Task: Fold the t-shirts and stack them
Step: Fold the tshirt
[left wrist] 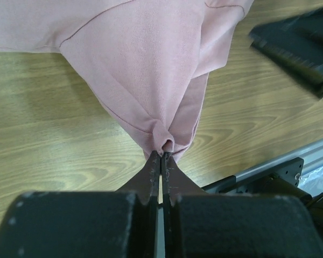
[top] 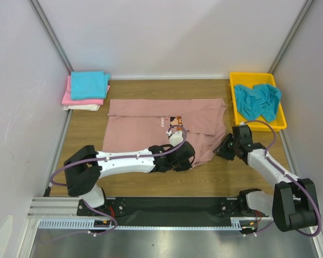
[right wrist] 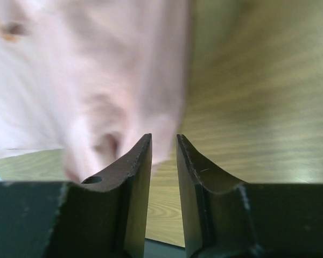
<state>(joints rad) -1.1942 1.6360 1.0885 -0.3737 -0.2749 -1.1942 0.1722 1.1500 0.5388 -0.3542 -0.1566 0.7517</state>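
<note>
— While your left end effector (left wrist: 161, 155) pinches the pink shirt's (top: 140, 123) near hem, where's the shirt?
— Spread on the surface (top: 220, 177). Your right end effector (right wrist: 163, 141): narrow gap, at its right edge.

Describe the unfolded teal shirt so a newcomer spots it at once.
Find the wooden table, then the yellow tray at its far right corner. The teal t-shirt lies crumpled inside that tray. The other teal shirt is folded flat atop the stack at the far left; this one is bunched and boxed in.
</note>
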